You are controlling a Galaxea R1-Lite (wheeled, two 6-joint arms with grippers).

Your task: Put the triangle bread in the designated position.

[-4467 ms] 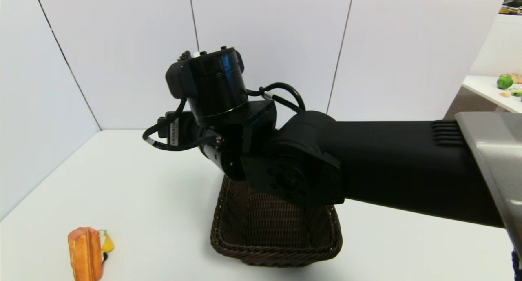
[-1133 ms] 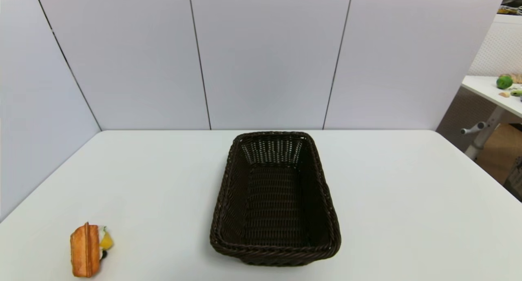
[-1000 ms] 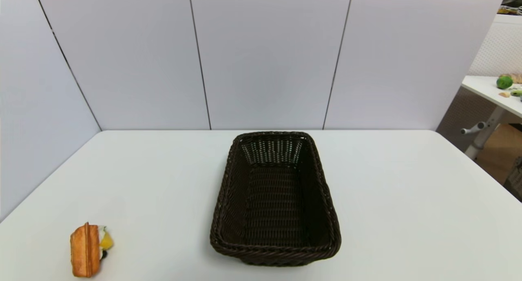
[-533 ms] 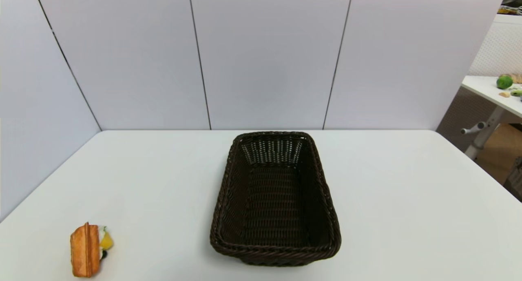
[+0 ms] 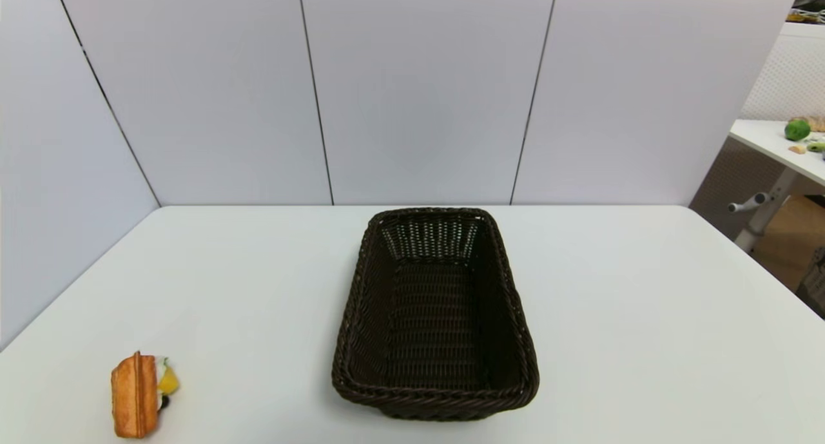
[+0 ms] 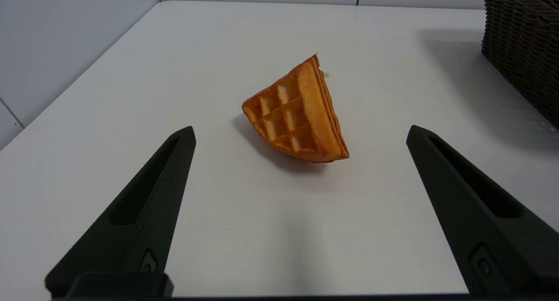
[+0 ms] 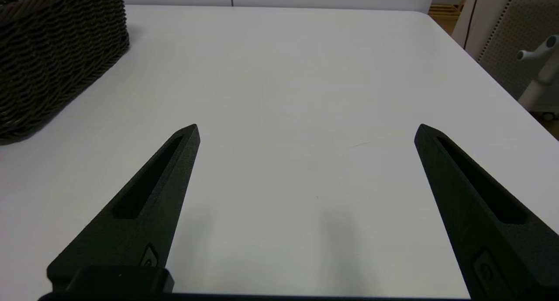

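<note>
The triangle bread (image 5: 136, 395), an orange-brown waffle wedge with a yellow piece and dark bits on its right side, lies on the white table (image 5: 245, 283) at the near left. The left wrist view shows the triangle bread (image 6: 297, 113) from its waffle side, a short way ahead of my left gripper (image 6: 301, 133), which stands wide open with nothing between its fingers. My right gripper (image 7: 308, 130) is open too, over bare white tabletop right of the basket. Neither arm shows in the head view.
A dark brown woven basket (image 5: 361, 302) stands at the table's middle and holds nothing; its wall (image 6: 519, 43) appears beside the bread, and its corner (image 7: 52, 52) in the right wrist view. White panels close the back and left. The table edge (image 7: 458, 47) lies to the right.
The right arm that hung over the basket 4.5 s ago has withdrawn from the head view. Over the last second nothing has moved.
</note>
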